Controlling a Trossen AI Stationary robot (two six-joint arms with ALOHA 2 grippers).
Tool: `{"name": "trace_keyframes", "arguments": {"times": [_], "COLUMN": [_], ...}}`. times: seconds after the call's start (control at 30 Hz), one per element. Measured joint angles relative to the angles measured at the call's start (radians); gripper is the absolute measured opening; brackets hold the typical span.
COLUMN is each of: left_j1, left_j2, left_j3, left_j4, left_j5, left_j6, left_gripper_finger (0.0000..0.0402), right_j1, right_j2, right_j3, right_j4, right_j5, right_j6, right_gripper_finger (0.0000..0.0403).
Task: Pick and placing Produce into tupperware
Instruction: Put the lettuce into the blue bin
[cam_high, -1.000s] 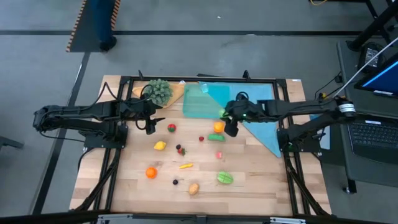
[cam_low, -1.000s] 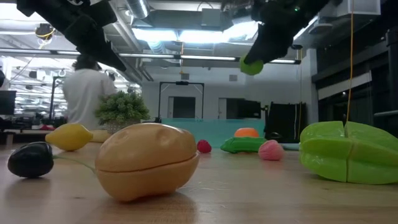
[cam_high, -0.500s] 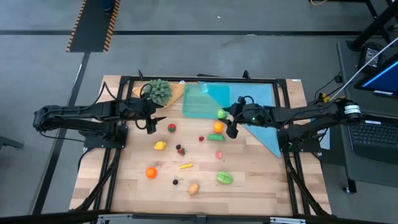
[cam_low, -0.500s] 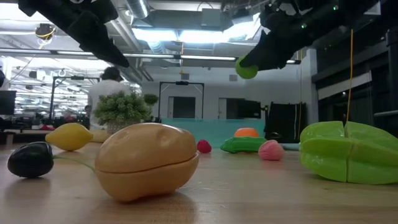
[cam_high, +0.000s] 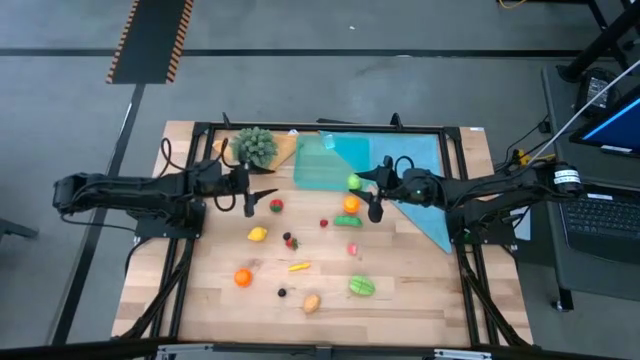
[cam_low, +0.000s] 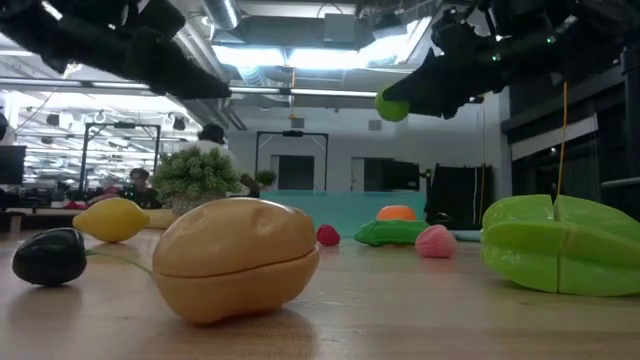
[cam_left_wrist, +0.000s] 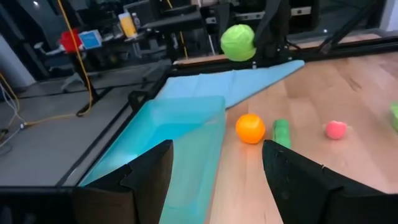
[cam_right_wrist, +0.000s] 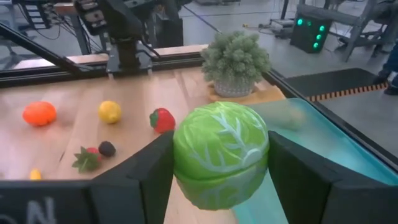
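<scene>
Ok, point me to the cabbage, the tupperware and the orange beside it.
green cabbage (cam_right_wrist: 219, 152): right wrist view, middle of its veined face.
tupperware (cam_high: 318, 166): high view, bare floor of the container.
orange (cam_left_wrist: 250, 129): left wrist view, middle of the fruit.

- A pale green cabbage (cam_right_wrist: 220, 152) with lighter, whitish veins is shown.
- The tupperware (cam_high: 322, 163) is seen as clear teal; the cloth (cam_high: 418, 195) beside it is a flatter light teal-blue.
- The table (cam_high: 200, 300) is made of pale tan wood planks.
- An orange (cam_high: 351, 204), a yellow lemon (cam_high: 257, 234), a red strawberry (cam_right_wrist: 162, 119) and a dark green cucumber (cam_high: 347, 221) are seen.
- A tan potato (cam_low: 236, 258) and a bright green starfruit (cam_low: 558, 244) are seen in the low view.
- The plant (cam_high: 256, 146) is dusty green.
</scene>
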Motion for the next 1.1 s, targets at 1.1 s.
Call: {"name": "trace_keyframes", "arguments": {"times": [1.1], "left_j1": [0.177], "left_j2": [0.000], "left_j3": [-0.094], "left_j4": [0.199], "left_j5": [0.023], "left_j6": [-0.056], "left_gripper_finger": [0.0240], "right_j1": [-0.145], "right_j2": [0.000], "right_j3": [0.000], "right_j4": [0.014], "right_j5": [-0.045], "right_j6": [-0.016], "right_gripper_finger": [0.0224]}}
